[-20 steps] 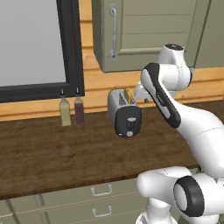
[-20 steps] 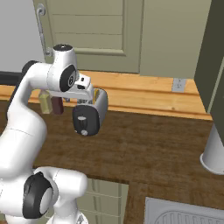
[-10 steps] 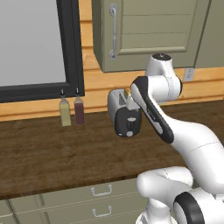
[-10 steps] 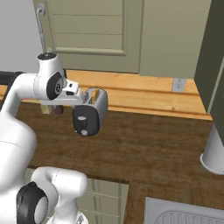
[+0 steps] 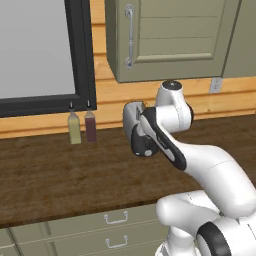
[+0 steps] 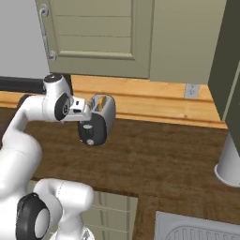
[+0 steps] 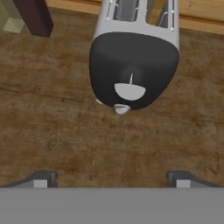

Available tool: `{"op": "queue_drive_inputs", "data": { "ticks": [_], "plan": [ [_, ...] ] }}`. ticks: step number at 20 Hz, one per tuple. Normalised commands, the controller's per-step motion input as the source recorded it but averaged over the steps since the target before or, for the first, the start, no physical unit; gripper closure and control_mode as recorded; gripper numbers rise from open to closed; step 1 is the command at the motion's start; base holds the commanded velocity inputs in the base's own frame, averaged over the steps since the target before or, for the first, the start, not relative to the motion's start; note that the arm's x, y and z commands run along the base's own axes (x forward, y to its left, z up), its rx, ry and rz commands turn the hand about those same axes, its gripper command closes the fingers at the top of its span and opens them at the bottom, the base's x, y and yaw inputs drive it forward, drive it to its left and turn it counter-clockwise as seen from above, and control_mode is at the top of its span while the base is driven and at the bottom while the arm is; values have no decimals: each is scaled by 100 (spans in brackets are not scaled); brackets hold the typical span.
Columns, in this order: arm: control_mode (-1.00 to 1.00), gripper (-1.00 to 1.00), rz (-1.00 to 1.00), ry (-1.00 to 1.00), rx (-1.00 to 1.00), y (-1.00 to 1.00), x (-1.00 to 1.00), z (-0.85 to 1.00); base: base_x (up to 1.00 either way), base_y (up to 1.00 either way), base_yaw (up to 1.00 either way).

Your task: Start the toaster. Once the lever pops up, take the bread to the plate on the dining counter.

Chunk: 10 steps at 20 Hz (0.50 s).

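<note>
The silver toaster (image 6: 106, 112) stands on the dark worktop (image 6: 159, 159) near the wooden back wall, its black end panel (image 7: 133, 61) facing me with a pale dial (image 7: 130, 91) on it. I cannot pick out the dark lever against that panel. A tan-orange edge of the bread (image 6: 101, 103) peeks from a slot. My gripper (image 7: 111, 178) is open, fingertips (image 7: 41, 178) wide apart, hovering over the worktop just in front of the end panel and touching nothing. In the left base view my forearm covers the right part of the toaster (image 5: 134, 116). The plate and dining counter are out of view.
Two bottles, one olive (image 5: 74, 128) and one dark red (image 5: 90, 125), stand left of the toaster by the wall. A wall cabinet (image 5: 170, 35) hangs overhead. A pale cylinder (image 6: 229, 161) and a sink edge (image 6: 197, 228) are to the right.
My hand has swung down and to the left, from above the toaster's top to a spot low in front of its black end panel. The toaster has stayed put.
</note>
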Motion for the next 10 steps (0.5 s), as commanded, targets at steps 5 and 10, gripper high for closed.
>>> {"op": "queue_drive_inputs", "data": {
  "ticks": [5, 10],
  "plan": [
    [-100, -100, 0, 0, 0, 12, 68, -27, 0, 0, 0],
    [-100, -100, 0, 0, 0, 14, 34, -45, 0, 0, 0]
  ]
}}
